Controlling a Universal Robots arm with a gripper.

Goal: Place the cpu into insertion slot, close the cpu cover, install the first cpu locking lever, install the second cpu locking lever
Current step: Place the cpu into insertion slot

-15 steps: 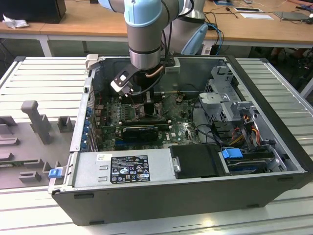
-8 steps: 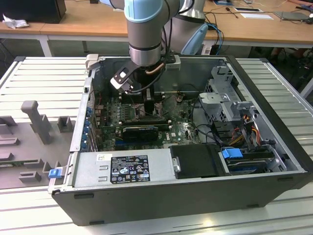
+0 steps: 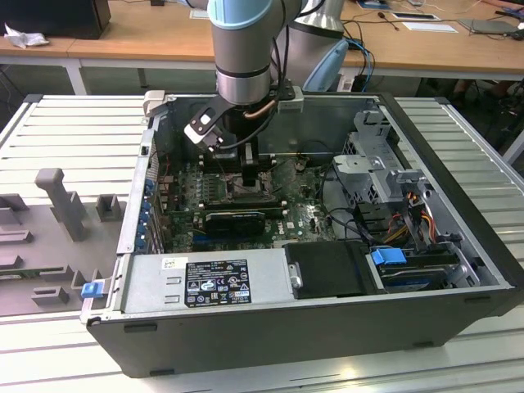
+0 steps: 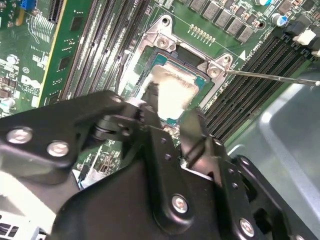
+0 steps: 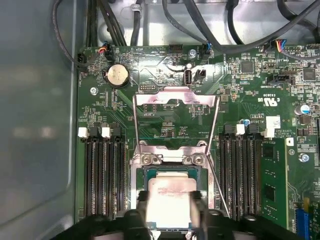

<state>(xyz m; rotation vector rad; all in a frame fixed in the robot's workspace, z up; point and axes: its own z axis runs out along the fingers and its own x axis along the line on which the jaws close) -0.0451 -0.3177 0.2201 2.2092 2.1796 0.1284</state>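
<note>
cpu (image 5: 170, 197): flat, silvery face up, sitting at the insertion slot (image 5: 172, 171) below the end effector's pads. We can't tell if it's fully seated.
cpu axis: near-square, so we see no real long axis. Its edges run parallel to the socket frame and to the memory slots (image 5: 102, 175). The face points up out of the board.
end effector (image 5: 171, 201): open above the cpu in both wrist views. In the exterior view it's deep in the case (image 3: 442, 139), straight down over the board.
step: first one, placing the cpu. We judge the placement nearly done and the cpu released.
needs: in our view, the chip has to stay level and square to the frame, corners matched, with no side load on the socket. The pads need room to lift away without dragging it.
cpu cover (image 5: 172, 97): swung open, lying back away from the socket with bare board showing through its cut-out. Not closed.
lever (image 5: 220, 190): thin wire rod along the socket's side. We read it as unlatched.
case: sits on the slatted tabletop (image 3: 65, 123).
</note>
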